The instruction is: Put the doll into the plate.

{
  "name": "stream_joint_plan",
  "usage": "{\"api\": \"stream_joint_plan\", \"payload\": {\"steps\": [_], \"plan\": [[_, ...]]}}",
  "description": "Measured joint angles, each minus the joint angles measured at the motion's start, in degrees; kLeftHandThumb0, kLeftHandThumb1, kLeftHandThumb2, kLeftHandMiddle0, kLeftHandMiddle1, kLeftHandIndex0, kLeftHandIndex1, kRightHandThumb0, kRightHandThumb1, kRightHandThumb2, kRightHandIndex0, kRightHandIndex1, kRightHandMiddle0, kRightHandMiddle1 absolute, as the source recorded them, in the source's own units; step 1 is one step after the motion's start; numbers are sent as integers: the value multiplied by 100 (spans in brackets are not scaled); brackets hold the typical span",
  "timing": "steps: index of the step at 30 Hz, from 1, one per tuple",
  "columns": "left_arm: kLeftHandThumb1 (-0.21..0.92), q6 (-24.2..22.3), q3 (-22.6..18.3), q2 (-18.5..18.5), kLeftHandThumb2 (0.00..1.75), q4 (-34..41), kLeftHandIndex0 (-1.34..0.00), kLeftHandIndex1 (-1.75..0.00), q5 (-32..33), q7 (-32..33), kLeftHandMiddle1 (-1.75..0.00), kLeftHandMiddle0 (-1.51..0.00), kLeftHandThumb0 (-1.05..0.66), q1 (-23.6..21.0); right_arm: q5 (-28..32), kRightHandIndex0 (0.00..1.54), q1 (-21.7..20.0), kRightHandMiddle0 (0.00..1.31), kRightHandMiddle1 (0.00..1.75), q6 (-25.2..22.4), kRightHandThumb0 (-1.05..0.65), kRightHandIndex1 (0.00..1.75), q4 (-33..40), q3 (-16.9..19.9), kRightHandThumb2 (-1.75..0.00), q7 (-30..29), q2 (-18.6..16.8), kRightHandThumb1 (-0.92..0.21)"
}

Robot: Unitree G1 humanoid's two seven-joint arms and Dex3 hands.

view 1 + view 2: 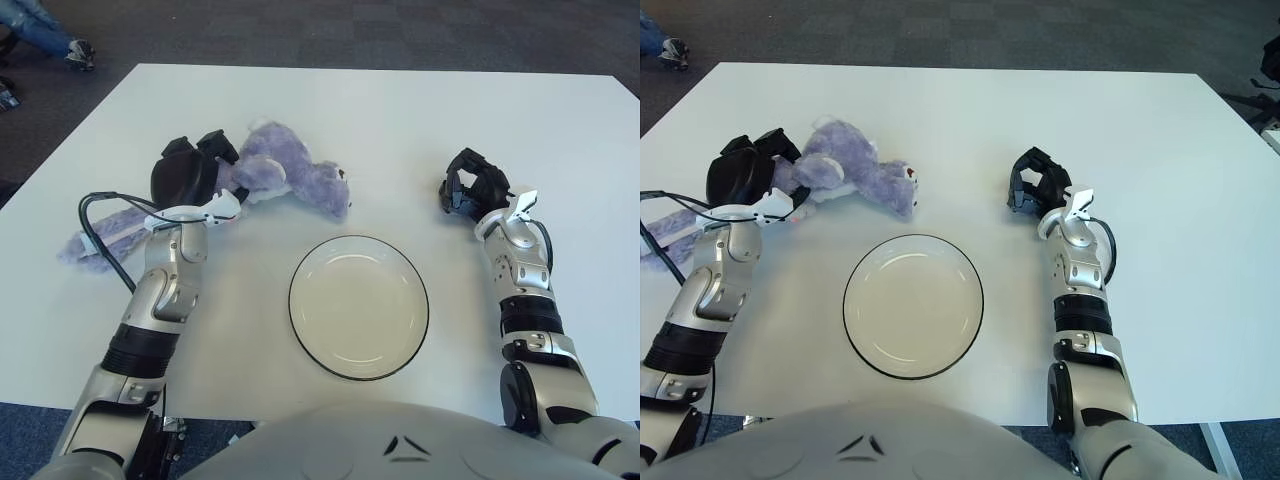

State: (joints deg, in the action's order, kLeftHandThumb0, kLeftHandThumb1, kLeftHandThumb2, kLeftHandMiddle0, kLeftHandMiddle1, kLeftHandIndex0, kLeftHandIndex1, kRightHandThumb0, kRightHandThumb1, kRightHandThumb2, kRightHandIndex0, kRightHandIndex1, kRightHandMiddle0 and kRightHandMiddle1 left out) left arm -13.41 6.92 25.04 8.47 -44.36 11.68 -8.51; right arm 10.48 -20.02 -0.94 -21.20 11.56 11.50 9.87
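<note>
Left hand [192, 172] grips the doll [290, 178] — it's near the plate [358, 306] but not in. Right hand [472, 186], curled & empty, sits right of plate.

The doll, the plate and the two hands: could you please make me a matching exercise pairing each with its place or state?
Things:
1. doll
2. plate
3. left hand
4. right hand

States:
A. holds nothing, to the right of the plate
B. purple, lying on the white table
C. nothing in it, nearest the robot
D. closed on the doll

Pairs: 1-B, 2-C, 3-D, 4-A
</note>
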Motion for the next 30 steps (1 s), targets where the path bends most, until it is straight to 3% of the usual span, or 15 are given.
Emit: {"api": "stream_joint_plan", "payload": {"steps": [6, 8, 9, 10, 13, 23, 30], "plan": [[63, -154, -1, 6, 83, 175, -41, -145, -243, -156, -175, -38, 0, 20, 1, 120, 72, 57, 175, -176, -46, 175, 182, -25, -126, -6, -1, -36], [71, -194, -2, 6, 73, 222, -37, -156, -299, -207, -175, -22, -18, 36, 1, 120, 84, 57, 175, -230, -46, 175, 225, -28, -126, -12, -1, -36], [65, -202, -2, 7, 77, 239, -24, -154, -322, -228, -175, -14, -35, 42, 0, 120, 90, 57, 175, -245, -46, 175, 242, -29, -126, -17, -1, -36], [62, -209, -4, 7, 80, 253, -19, -154, -338, -253, -175, -11, -40, 49, 0, 120, 96, 57, 175, -255, -46, 175, 255, -30, -126, -22, -1, -36], [53, -226, -12, 20, 87, 289, -5, -129, -354, -314, -155, -3, -62, 69, 0, 120, 104, 57, 175, -308, -46, 175, 299, -32, -126, -41, -4, -36], [55, -233, -19, 218, 75, 397, 0, -81, -549, -484, -83, 0, -79, 200, -1, 120, 105, 58, 175, -435, -47, 175, 374, -41, -127, -72, -6, -36], [56, -268, -19, 306, 70, 495, 0, -70, -682, -753, -62, 0, -84, 304, -8, 120, 109, 57, 175, -447, -46, 175, 385, -59, -126, -89, -6, -36]]}}
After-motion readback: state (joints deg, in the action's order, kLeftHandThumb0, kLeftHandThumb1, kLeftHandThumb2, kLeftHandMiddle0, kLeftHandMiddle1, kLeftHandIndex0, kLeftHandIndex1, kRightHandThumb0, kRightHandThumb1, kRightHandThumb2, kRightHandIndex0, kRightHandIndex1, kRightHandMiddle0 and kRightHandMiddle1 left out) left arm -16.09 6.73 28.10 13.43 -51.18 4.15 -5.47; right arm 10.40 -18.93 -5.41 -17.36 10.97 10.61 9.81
